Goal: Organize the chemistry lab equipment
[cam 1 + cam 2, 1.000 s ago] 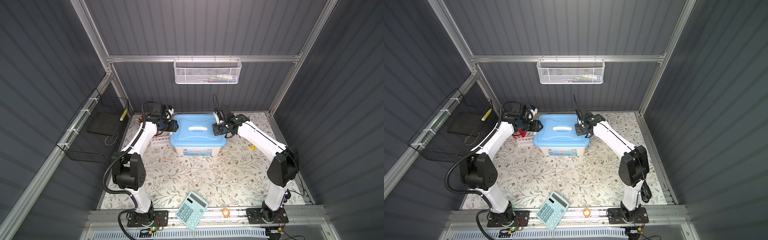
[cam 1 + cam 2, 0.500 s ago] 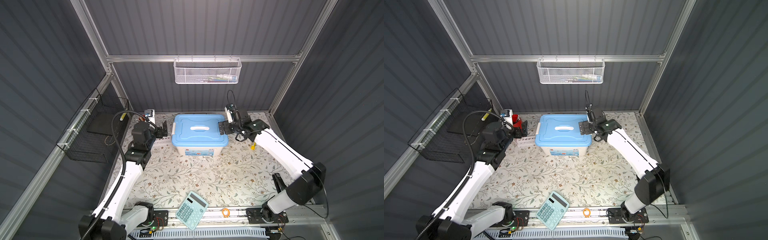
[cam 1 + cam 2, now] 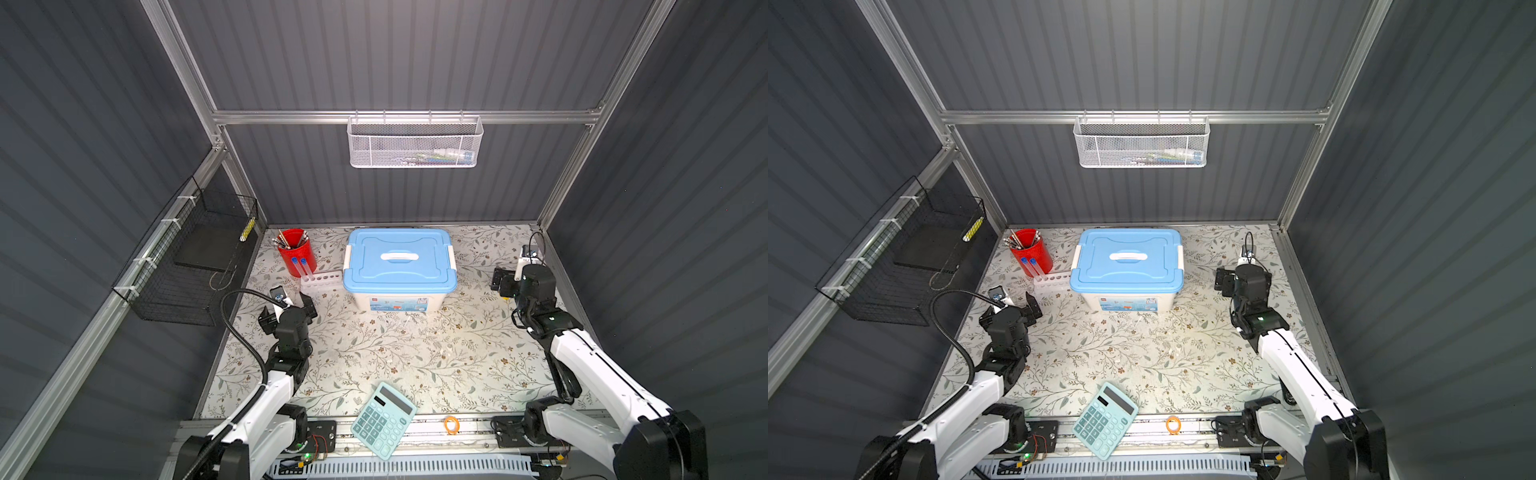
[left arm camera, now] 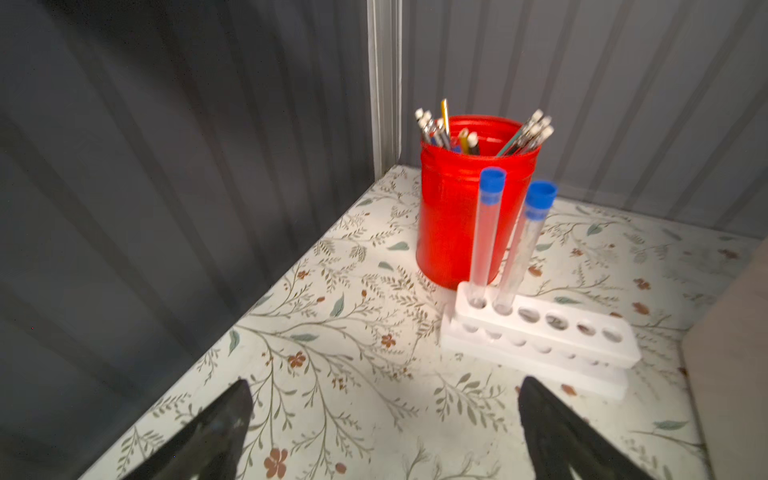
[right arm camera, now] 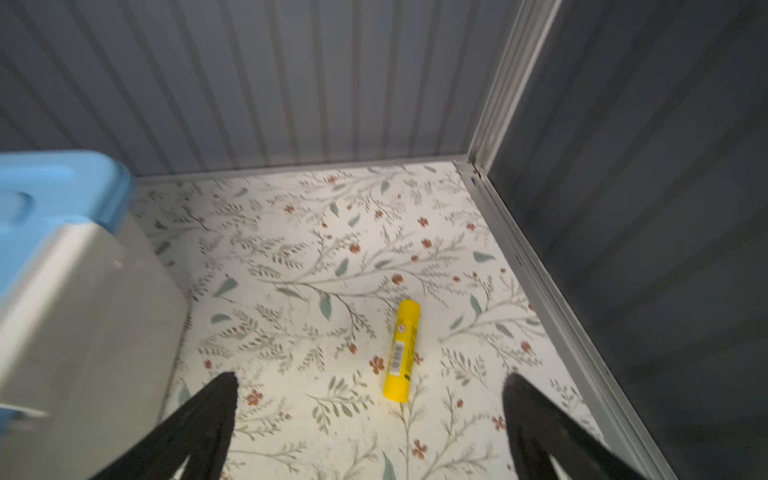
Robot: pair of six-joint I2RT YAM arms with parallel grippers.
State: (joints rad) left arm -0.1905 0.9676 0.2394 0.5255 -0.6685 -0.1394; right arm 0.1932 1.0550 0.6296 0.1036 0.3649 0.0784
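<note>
Contents of the storage box point(image 3: 400, 266) are hidden: its blue lid is on, and in both wrist views the box shows only as a blurred, cut-off wall. Items in the white wire basket point(image 3: 413, 143) on the rear wall cannot be identified through the mesh. Faint clear glints point(image 3: 409, 321) on the mat just in front of the box are too weak to name. Two blue-capped test tubes point(image 4: 486, 232) stand in two adjacent holes at one end of the white rack point(image 4: 540, 332), one leaning slightly, just beside the red cup point(image 4: 453, 216) and near the box's side. The left arm reaches forward from the near rail. The left gripper point(image 4: 384, 382) hangs above the mat near the rack, jaws wide with nothing between them. The right arm extends along the right wall. The right gripper point(image 5: 370, 376) hangs over a yellow tube point(image 5: 402, 351) lying flat, jaws wide and empty, clear of the box.
</note>
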